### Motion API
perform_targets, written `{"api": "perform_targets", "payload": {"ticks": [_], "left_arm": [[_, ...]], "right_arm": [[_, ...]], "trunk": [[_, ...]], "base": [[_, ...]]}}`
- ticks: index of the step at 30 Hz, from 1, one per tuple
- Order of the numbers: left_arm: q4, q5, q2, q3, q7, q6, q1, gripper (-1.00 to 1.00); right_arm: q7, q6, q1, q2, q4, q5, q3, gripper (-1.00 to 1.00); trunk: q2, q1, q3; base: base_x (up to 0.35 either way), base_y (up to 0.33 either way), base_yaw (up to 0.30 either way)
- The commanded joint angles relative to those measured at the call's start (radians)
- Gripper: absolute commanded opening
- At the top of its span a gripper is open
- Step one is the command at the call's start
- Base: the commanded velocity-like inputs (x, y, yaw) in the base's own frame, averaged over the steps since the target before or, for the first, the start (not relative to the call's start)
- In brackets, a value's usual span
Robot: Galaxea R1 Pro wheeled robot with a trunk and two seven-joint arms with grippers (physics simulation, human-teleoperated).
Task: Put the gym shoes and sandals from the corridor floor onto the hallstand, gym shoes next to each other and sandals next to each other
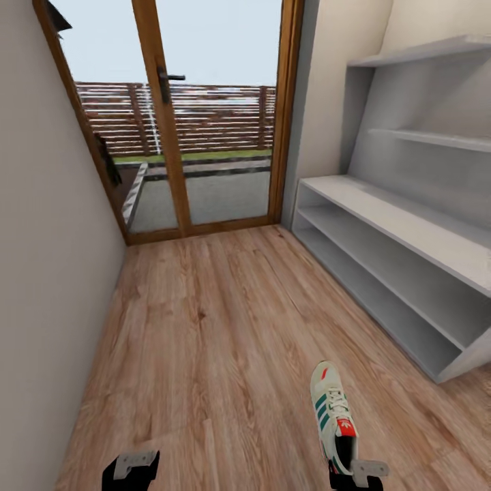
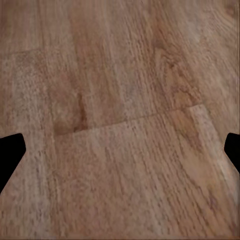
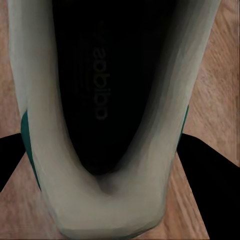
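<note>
As the right gripper (image 3: pixel 107 165) straddles the heel of one gym shoe (image 1: pixel 334 416), held up off the corridor floor (image 1: pixel 204 341), its fingers are clamped on it. A centred, firm grasp is advised. The left gripper (image 2: pixel 120 155) is held open over bare planks. The shoe rack (image 1: pixel 402 225) along the right wall is unobstructed.

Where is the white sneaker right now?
In the head view, the gym shoe is held above the corridor floor at lower right, toe toward the glass door, with the right gripper at its heel.
</note>
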Motion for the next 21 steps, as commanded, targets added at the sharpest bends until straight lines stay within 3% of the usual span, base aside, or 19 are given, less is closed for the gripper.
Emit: {"api": "perform_targets", "payload": {"ticks": [1, 10, 21], "left_arm": [[0.0, -0.01, -0.001, 0.009, -0.007, -0.004, 0.0, 1.0], [0.0, -0.011, 0.001, 0.009, -0.007, -0.004, 0.0, 1.0], [0.017, -0.007, 0.003, 0.024, -0.003, -0.004, 0.0, 1.0]], "right_arm": [[-0.004, -0.002, -0.001, 0.0, 0.001, 0.005, 0.0, -1.0], [-0.003, -0.002, -0.001, 0.0, 0.003, 0.006, 0.001, -1.0], [-0.003, -0.003, -0.001, 0.001, 0.003, 0.005, 0.0, -1.0]], "trunk": [[0.0, 0.0, -0.001], [0.0, 0.0, -0.001], [0.0, 0.0, -0.001]], "base": [[0.338, 0.0, -0.265], [0.326, 0.05, -0.265], [0.057, 0.023, -0.265]]}}
